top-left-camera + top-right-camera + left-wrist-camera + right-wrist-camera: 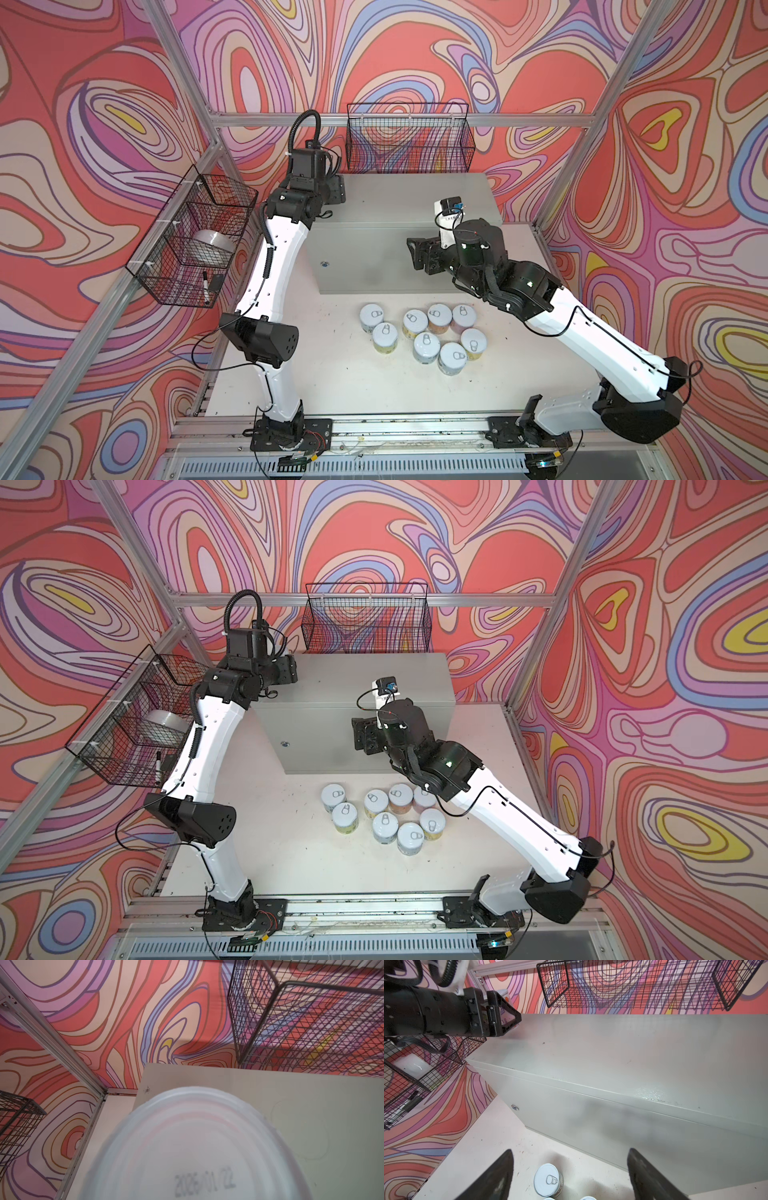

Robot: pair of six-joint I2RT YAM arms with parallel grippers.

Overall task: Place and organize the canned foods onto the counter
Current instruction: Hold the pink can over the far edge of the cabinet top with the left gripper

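Several canned foods [427, 341] [385, 821] stand upright in a cluster on the table, in front of the light-grey counter [399, 203] [332, 679]. My left gripper [336, 189] [289, 669] is over the counter's back left corner, shut on one can. That can's underside with a printed date fills the left wrist view [197, 1147], and its pink label [506, 1015] shows between the left fingers in the right wrist view. My right gripper [412, 254] [570, 1155] hangs open and empty before the counter's front face, above a can [547, 1180].
A black wire basket [409, 137] hangs on the back wall just above the counter's rear edge. Another wire basket [195, 237] on the left wall holds a tape roll [212, 247] and a marker [205, 286]. Aluminium frame posts stand at the corners.
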